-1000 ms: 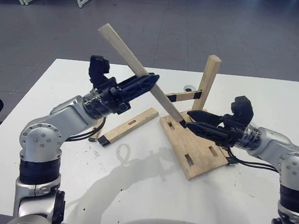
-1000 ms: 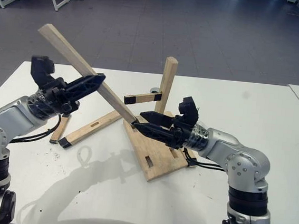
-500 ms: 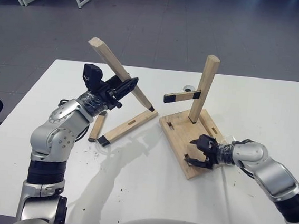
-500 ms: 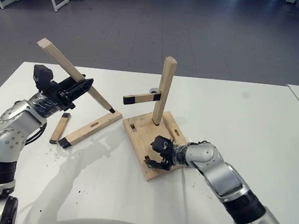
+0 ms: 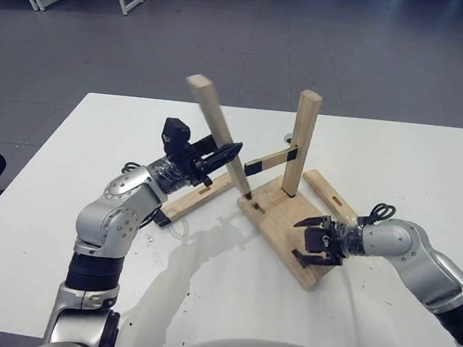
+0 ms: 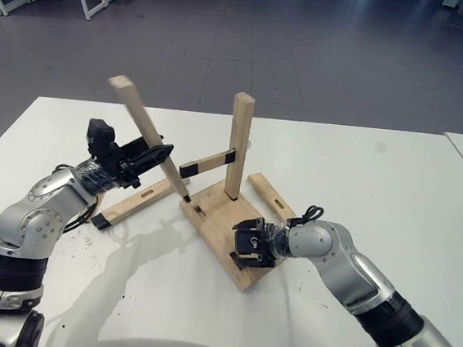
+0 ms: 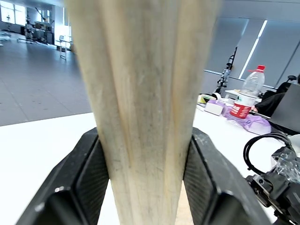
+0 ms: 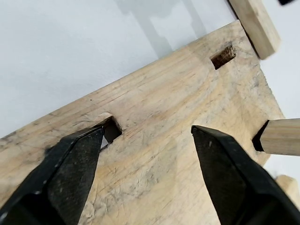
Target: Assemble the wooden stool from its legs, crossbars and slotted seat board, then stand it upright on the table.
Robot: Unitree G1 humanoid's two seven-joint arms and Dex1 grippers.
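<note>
Wood-on-wood fit is what you're lining up right now. Your left end effector (image 5: 224, 151) is clamped on the loose leg (image 5: 209, 110), gripping it around mid-length so the dark-tipped lower end is free to go into the seat board (image 5: 275, 227). That tip sits right at the slot on the board's left far corner; I can't tell if it's actually in yet. The leg leans back toward your left, so I'd guess it needs tipping upright before it seats.

Your right end effector (image 5: 309, 240) has its fingers spread apart over the board's near corner, inside the edge beside another slot. To me that reads as bracing the board so it won't skate across the bench (image 5: 67, 174) when you push down.

One upright leg (image 5: 302, 139) already stands in the board, with a crossbar (image 5: 270, 161) poking out toward the held leg, which probably has to meet it. Two spare legs lie flat: one on the left (image 5: 186, 204), one behind the board on the right (image 5: 328, 195).

Versus half a second ago: the held leg was tilted much flatter, tip hanging over the left spare leg, short of the board. Now it's steeper and at the slot. The board has turned slightly and slid toward you, and the right end effector has kept to that near corner.
</note>
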